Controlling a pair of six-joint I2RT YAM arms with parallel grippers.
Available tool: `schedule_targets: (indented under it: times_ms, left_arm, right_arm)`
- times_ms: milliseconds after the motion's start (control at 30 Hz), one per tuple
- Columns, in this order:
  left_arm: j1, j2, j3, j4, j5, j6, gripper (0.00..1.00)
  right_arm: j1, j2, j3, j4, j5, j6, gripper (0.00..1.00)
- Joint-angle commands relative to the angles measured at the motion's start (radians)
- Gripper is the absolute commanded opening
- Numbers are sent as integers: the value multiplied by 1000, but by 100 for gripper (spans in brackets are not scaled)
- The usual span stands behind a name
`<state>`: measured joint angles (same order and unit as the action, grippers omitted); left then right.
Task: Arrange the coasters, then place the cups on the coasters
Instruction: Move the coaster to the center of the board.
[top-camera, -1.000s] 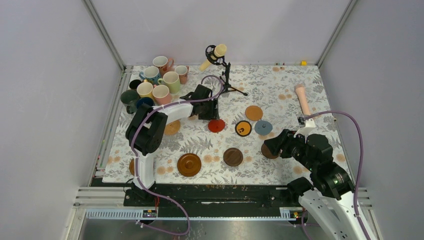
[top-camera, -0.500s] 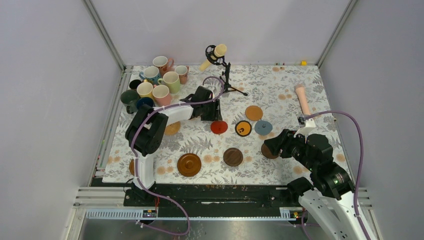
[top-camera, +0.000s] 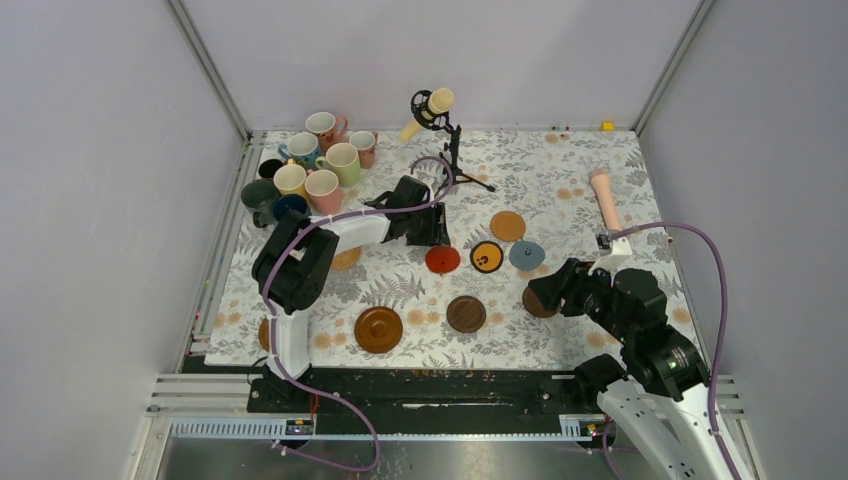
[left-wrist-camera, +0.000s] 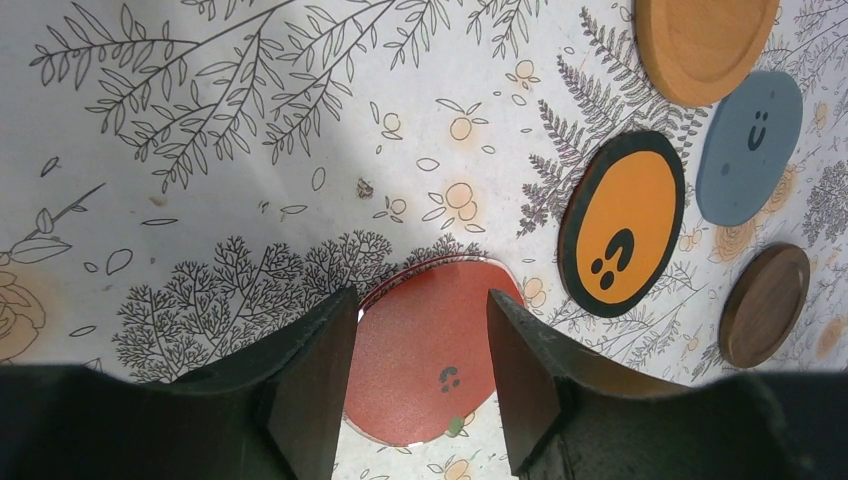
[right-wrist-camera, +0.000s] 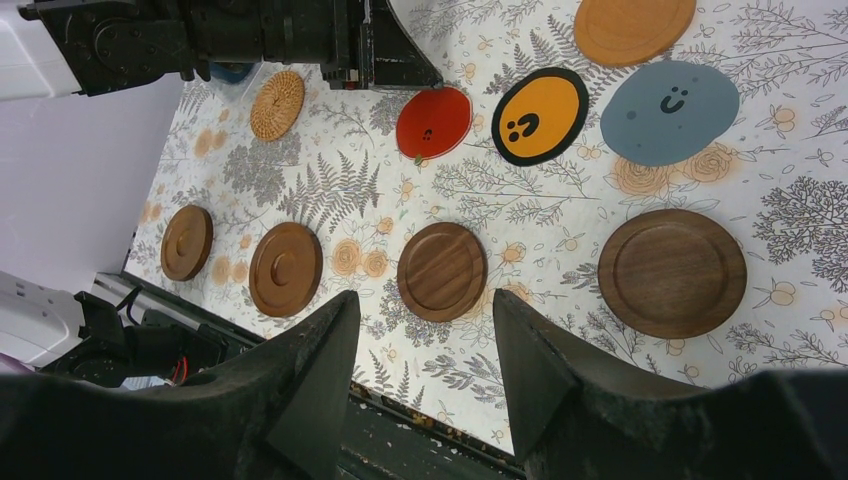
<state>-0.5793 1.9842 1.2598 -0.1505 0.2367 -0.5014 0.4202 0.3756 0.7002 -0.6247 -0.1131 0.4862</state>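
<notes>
**Enclosure and table surface, seen from above**

Three plain walls, pale grey with a lilac cast: far wall (top-camera: 430, 50), left wall (top-camera: 90, 200), right wall (top-camera: 770, 150). No windows in sight.

Silver metal posts run up the two far corners, left post (top-camera: 205, 65) and right post (top-camera: 675, 60).

The table is covered by a printed cloth (top-camera: 560, 170). White ground, black line-drawn ferns and branches, scattered pale orange roses. It lies flat.

A metal rail (top-camera: 225, 250) edges the cloth on the left. Along the near edge sits a black strip (top-camera: 430, 385), then a slotted silver rail (top-camera: 430, 425). Nearer still, a dull grey floor (top-camera: 450, 460).

Light is even and soft. Shadows on the cloth are faint.
</notes>
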Motion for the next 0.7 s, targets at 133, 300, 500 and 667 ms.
schedule_targets:
  times_ms: [133, 300, 500, 667]
  left_arm:
    - [-6, -45, -6, -54, -21, -2, 53]
    - [9, -129, 19, -89, -118, -17, 57]
    - [16, -259, 7, -182, -362, -33, 59]
    - [79, -318, -46, -250, -529, -72, 57]
  right_arm:
    - [6, -28, 19, -2, 22, -11, 60]
    - [7, -31, 21, -15, 31, -14, 60]
    - [6, -30, 22, -14, 32, -15, 60]
    - [6, -34, 21, -14, 29, -17, 60]
